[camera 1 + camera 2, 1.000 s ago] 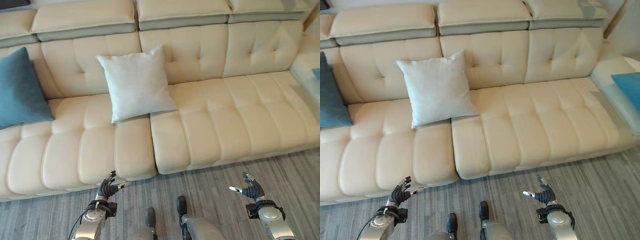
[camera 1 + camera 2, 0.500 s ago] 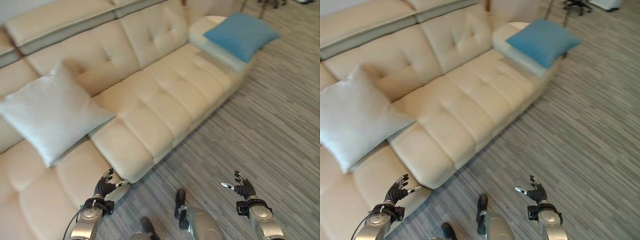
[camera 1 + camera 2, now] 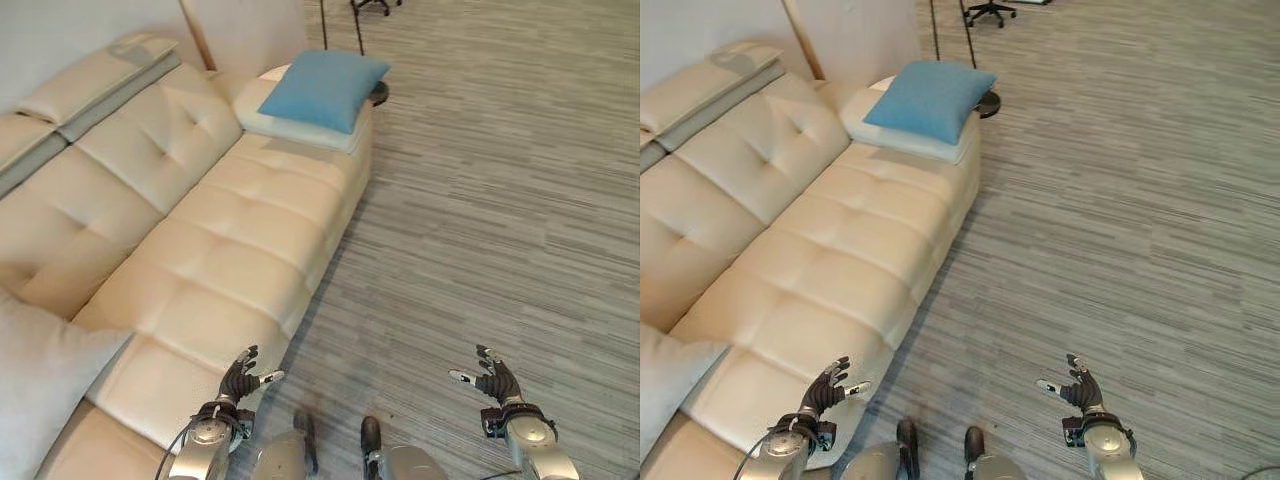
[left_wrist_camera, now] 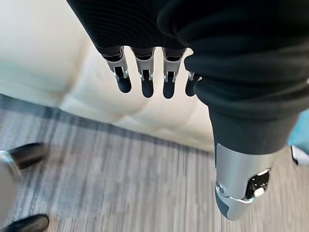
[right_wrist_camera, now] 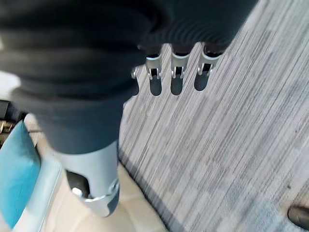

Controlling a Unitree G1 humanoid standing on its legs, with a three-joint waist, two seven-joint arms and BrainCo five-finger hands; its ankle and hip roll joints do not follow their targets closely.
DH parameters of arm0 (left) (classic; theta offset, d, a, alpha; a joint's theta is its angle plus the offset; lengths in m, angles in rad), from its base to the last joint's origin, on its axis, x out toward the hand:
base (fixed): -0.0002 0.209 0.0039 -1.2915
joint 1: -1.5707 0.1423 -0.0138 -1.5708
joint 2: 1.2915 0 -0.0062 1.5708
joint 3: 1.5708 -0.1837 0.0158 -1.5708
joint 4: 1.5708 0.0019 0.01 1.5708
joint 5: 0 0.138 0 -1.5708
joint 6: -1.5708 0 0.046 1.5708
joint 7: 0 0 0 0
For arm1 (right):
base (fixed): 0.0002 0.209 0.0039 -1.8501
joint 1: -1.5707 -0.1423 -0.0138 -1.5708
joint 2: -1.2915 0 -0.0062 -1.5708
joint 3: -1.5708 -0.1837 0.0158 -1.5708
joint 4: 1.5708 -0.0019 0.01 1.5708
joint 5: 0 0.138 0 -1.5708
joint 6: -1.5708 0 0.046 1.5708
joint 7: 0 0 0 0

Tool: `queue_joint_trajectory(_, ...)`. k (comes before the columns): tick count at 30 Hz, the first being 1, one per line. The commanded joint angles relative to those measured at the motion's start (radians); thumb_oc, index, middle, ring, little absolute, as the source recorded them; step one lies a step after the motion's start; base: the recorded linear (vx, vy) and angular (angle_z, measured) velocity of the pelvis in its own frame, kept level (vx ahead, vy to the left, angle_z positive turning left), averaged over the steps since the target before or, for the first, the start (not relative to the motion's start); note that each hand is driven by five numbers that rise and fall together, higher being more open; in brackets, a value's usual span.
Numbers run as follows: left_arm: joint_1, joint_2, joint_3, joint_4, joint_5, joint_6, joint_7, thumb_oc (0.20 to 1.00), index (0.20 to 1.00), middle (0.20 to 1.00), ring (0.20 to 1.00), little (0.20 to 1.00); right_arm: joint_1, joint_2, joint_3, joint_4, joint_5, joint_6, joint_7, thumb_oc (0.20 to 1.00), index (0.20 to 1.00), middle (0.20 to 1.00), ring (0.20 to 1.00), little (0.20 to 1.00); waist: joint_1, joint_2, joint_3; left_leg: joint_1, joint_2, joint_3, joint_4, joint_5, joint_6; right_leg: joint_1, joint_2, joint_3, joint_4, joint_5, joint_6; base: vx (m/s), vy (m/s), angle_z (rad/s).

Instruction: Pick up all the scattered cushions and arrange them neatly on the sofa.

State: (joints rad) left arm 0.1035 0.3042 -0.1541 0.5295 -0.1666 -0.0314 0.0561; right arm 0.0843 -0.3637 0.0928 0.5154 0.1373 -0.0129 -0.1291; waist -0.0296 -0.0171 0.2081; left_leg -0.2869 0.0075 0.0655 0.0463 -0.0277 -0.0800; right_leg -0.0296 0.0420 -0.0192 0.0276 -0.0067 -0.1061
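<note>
A blue cushion (image 3: 322, 89) lies flat on the far end of the cream sofa (image 3: 230, 230), on top of the pale armrest (image 3: 300, 130). A pale grey cushion (image 3: 35, 385) leans on the sofa at the near left edge of the view. My left hand (image 3: 238, 376) hangs open over the sofa's front corner, holding nothing; its straight fingers (image 4: 145, 82) show against the cream seat. My right hand (image 3: 494, 378) is open over the striped grey floor, empty, fingers (image 5: 176, 77) straight. Both hands are far from the blue cushion.
Striped grey carpet (image 3: 480, 200) spreads to the right of the sofa. A black office chair base (image 3: 989, 10) stands at the far top. A small dark round stand (image 3: 377, 94) sits just past the sofa's end, beside the blue cushion.
The camera has swung to the right: the sofa and pale grey cushion slid left, the blue cushion moved toward the top centre. Both hands stay open and low.
</note>
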Motion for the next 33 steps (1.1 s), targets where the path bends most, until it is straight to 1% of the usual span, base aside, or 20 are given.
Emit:
queue_joint_trajectory(1, 0.026, 0.041, 0.015, -0.069, 0.046, -0.018, 0.009, 1.000, 1.000, 1.000, 1.000, 1.000, -0.007, -0.003, -0.005, -0.061, -0.011, -0.033, -0.011, 1.000, 1.000, 1.000, 1.000, 1.000, 0.046, 0.002, -0.011, -0.087, -0.031, 0.040, 0.015, 0.139, 0.037, 0.174, 0.013, 0.102, 0.057, -0.197, 0.136, 0.34, 0.068, -0.80)
queue_joint_trajectory(4, 0.046, 0.047, 0.029, -0.072, 0.052, -0.013, 0.006, 1.000, 1.000, 1.000, 1.000, 1.000, -0.005, 0.003, -0.003, -0.067, -0.014, -0.030, 0.002, 1.000, 1.000, 1.000, 1.000, 1.000, 0.067, -0.006, -0.028, -0.088, -0.031, 0.039, 0.021, 0.150, 0.048, 0.226, 0.012, 0.151, 0.066, -0.232, 0.144, 0.52, 0.113, -0.65)
queue_joint_trajectory(6, 0.048, 0.049, 0.027, -0.070, 0.053, -0.011, 0.003, 1.000, 1.000, 1.000, 1.000, 1.000, 0.011, 0.009, -0.006, -0.071, -0.016, -0.036, 0.010, 1.000, 1.000, 1.000, 1.000, 1.000, 0.075, -0.023, -0.047, -0.102, -0.041, 0.036, 0.073, 0.166, 0.064, 0.234, -0.019, 0.149, 0.100, -0.219, 0.161, 0.54, 0.137, -0.79)
queue_joint_trajectory(9, 0.033, 0.066, 0.031, -0.063, 0.050, -0.010, 0.005, 1.000, 1.000, 1.000, 1.000, 1.000, -0.004, 0.022, -0.001, -0.076, -0.014, -0.036, 0.027, 1.000, 1.000, 1.000, 1.000, 1.000, 0.065, -0.047, -0.032, -0.056, -0.041, 0.069, 0.099, 0.115, 0.087, 0.126, -0.064, 0.128, 0.345, -0.078, 0.243, 0.32, 0.100, -0.42)
queue_joint_trajectory(10, 0.033, 0.065, 0.031, -0.063, 0.050, -0.010, 0.005, 1.000, 1.000, 1.000, 1.000, 1.000, -0.005, 0.022, -0.001, -0.076, -0.014, -0.036, 0.027, 1.000, 1.000, 1.000, 1.000, 1.000, 0.068, -0.043, -0.035, -0.059, -0.035, 0.069, 0.098, 0.118, 0.086, 0.121, -0.059, 0.131, 0.344, -0.074, 0.242, 0.27, 0.094, -0.51)
queue_joint_trajectory(11, 0.019, 0.076, 0.038, -0.066, 0.041, -0.012, 0.014, 1.000, 1.000, 1.000, 1.000, 1.000, -0.032, 0.032, 0.011, -0.084, -0.011, -0.042, 0.024, 1.000, 1.000, 1.000, 1.000, 1.000, 0.061, -0.040, -0.017, -0.007, -0.017, 0.105, 0.104, 0.061, 0.102, 0.026, -0.120, 0.045, 0.474, 0.014, 0.265, 0.27, 0.113, -0.43)
queue_joint_trajectory(12, 0.014, 0.079, 0.041, -0.068, 0.035, -0.013, 0.021, 1.000, 1.000, 1.000, 1.000, 1.000, -0.042, 0.036, 0.019, -0.082, -0.012, -0.040, 0.025, 1.000, 1.000, 1.000, 1.000, 1.000, 0.061, -0.029, -0.011, 0.029, 0.002, 0.121, 0.098, 0.040, 0.106, -0.020, -0.149, -0.005, 0.496, 0.013, 0.261, 0.53, 0.196, -0.37)
queue_joint_trajectory(13, 0.019, 0.083, 0.047, -0.071, 0.028, -0.018, 0.026, 1.000, 1.000, 1.000, 1.000, 1.000, -0.054, 0.039, 0.023, -0.089, -0.002, -0.041, 0.025, 1.000, 1.000, 1.000, 1.000, 1.000, 0.054, -0.015, 0.003, 0.100, 0.012, 0.137, 0.092, -0.013, 0.111, -0.084, -0.204, -0.104, 0.476, -0.024, 0.232, 0.35, 0.126, -0.42)
queue_joint_trajectory(17, 0.020, 0.084, 0.050, -0.067, 0.022, -0.020, 0.027, 1.000, 1.000, 1.000, 1.000, 1.000, -0.063, 0.028, 0.023, -0.096, 0.006, -0.035, 0.026, 1.000, 1.000, 1.000, 1.000, 1.000, 0.035, -0.001, 0.029, 0.168, 0.021, 0.151, 0.100, -0.069, 0.113, -0.167, -0.223, -0.183, 0.395, -0.077, 0.218, 0.33, 0.047, -0.39)
queue_joint_trajectory(19, 0.015, 0.074, 0.046, -0.053, 0.035, -0.020, 0.029, 1.000, 1.000, 1.000, 1.000, 1.000, -0.069, 0.023, 0.016, -0.102, 0.018, -0.034, 0.020, 1.000, 1.000, 1.000, 1.000, 1.000, 0.008, -0.006, 0.048, 0.250, 0.000, 0.145, 0.080, -0.112, 0.104, -0.245, -0.202, -0.194, 0.234, -0.020, 0.239, 0.45, -0.066, -0.28)
queue_joint_trajectory(20, 0.015, 0.074, 0.046, -0.052, 0.035, -0.020, 0.029, 1.000, 1.000, 1.000, 1.000, 1.000, -0.069, 0.022, 0.016, -0.102, 0.018, -0.034, 0.020, 1.000, 1.000, 1.000, 1.000, 1.000, 0.007, -0.005, 0.049, 0.252, 0.001, 0.144, 0.079, -0.112, 0.104, -0.242, -0.201, -0.195, 0.232, -0.020, 0.239, 0.43, -0.104, -0.16)
queue_joint_trajectory(23, 0.008, 0.065, 0.060, -0.048, 0.043, -0.025, 0.034, 1.000, 1.000, 1.000, 1.000, 1.000, -0.066, 0.025, 0.010, -0.104, 0.019, -0.035, 0.018, 1.000, 1.000, 1.000, 1.000, 1.000, -0.018, -0.002, 0.056, 0.331, -0.003, 0.124, 0.045, -0.148, 0.079, -0.290, -0.197, -0.204, 0.061, 0.049, 0.274, 0.44, -0.153, 0.08)
queue_joint_trajectory(25, 0.008, 0.063, 0.058, -0.045, 0.057, -0.030, 0.032, 1.000, 1.000, 1.000, 1.000, 1.000, -0.048, 0.023, 0.006, -0.103, 0.014, -0.040, 0.023, 1.000, 1.000, 1.000, 1.000, 1.000, -0.040, -0.001, 0.037, 0.413, -0.001, 0.098, 0.014, -0.186, 0.057, -0.308, -0.204, -0.161, 0.028, 0.077, 0.285, 0.61, -0.264, 0.33)
queue_joint_trajectory(27, 0.014, 0.060, 0.061, -0.045, 0.056, -0.034, 0.032, 1.000, 1.000, 1.000, 1.000, 1.000, -0.043, 0.023, 0.005, -0.102, 0.016, -0.041, 0.028, 1.000, 1.000, 1.000, 1.000, 1.000, -0.044, -0.005, 0.030, 0.434, 0.000, 0.092, 0.019, -0.190, 0.051, -0.299, -0.205, -0.141, 0.041, 0.101, 0.279, 0.52, -0.315, 0.39)
queue_joint_trajectory(28, 0.013, 0.046, 0.040, -0.039, 0.042, -0.030, 0.034, 1.000, 1.000, 1.000, 1.000, 1.000, -0.031, 0.008, 0.003, -0.093, 0.013, -0.040, 0.026, 1.000, 1.000, 1.000, 1.000, 1.000, -0.054, 0.015, 0.018, 0.375, 0.070, 0.075, 0.235, -0.083, 0.012, -0.256, -0.171, -0.108, 0.089, 0.082, 0.228, 0.60, -0.414, 0.41)
queue_joint_trajectory(29, 0.013, 0.047, 0.041, -0.039, 0.042, -0.030, 0.034, 1.000, 1.000, 1.000, 1.000, 1.000, -0.031, 0.008, 0.003, -0.093, 0.013, -0.040, 0.027, 1.000, 1.000, 1.000, 1.000, 1.000, -0.056, 0.012, 0.015, 0.370, 0.067, 0.073, 0.236, -0.081, 0.012, -0.259, -0.174, -0.108, 0.087, 0.085, 0.228, 0.54, -0.470, 0.38)
queue_joint_trajectory(30, 0.009, 0.045, 0.027, -0.044, 0.041, -0.030, 0.027, 1.000, 1.000, 1.000, 1.000, 1.000, -0.031, -0.003, 0.000, -0.094, 0.026, -0.046, 0.023, 1.000, 1.000, 1.000, 1.000, 1.000, -0.053, 0.013, 0.024, 0.312, 0.088, 0.066, 0.369, -0.030, 0.008, -0.235, -0.165, -0.111, 0.087, 0.069, 0.206, 0.09, -0.136, 0.50)
queue_joint_trajectory(31, 0.009, 0.045, 0.028, -0.044, 0.041, -0.030, 0.027, 1.000, 1.000, 1.000, 1.000, 1.000, -0.031, -0.002, 0.001, -0.093, 0.026, -0.046, 0.023, 1.000, 1.000, 1.000, 1.000, 1.000, -0.056, 0.010, 0.020, 0.304, 0.085, 0.063, 0.370, -0.027, 0.009, -0.239, -0.168, -0.112, 0.085, 0.072, 0.206, 0.23, -0.286, 0.65)
queue_joint_trajectory(32, 0.001, 0.041, 0.016, -0.041, 0.038, -0.029, 0.027, 1.000, 1.000, 1.000, 1.000, 1.000, -0.032, -0.011, 0.000, -0.086, 0.038, -0.050, 0.018, 1.000, 1.000, 1.000, 1.000, 1.000, -0.053, 0.007, 0.027, 0.255, 0.107, 0.061, 0.457, 0.019, 0.006, -0.211, -0.153, -0.114, 0.087, 0.043, 0.177, 0.21, -0.226, 0.44)
queue_joint_trajectory(33, -0.003, 0.038, 0.014, -0.046, 0.027, -0.027, 0.026, 1.000, 1.000, 1.000, 1.000, 1.000, -0.032, -0.017, -0.006, -0.084, 0.040, -0.042, 0.017, 1.000, 1.000, 1.000, 1.000, 1.000, -0.050, 0.002, 0.027, 0.222, 0.105, 0.064, 0.473, 0.009, 0.021, -0.193, -0.151, -0.112, 0.082, 0.024, 0.166, 0.54, -0.369, 0.07)
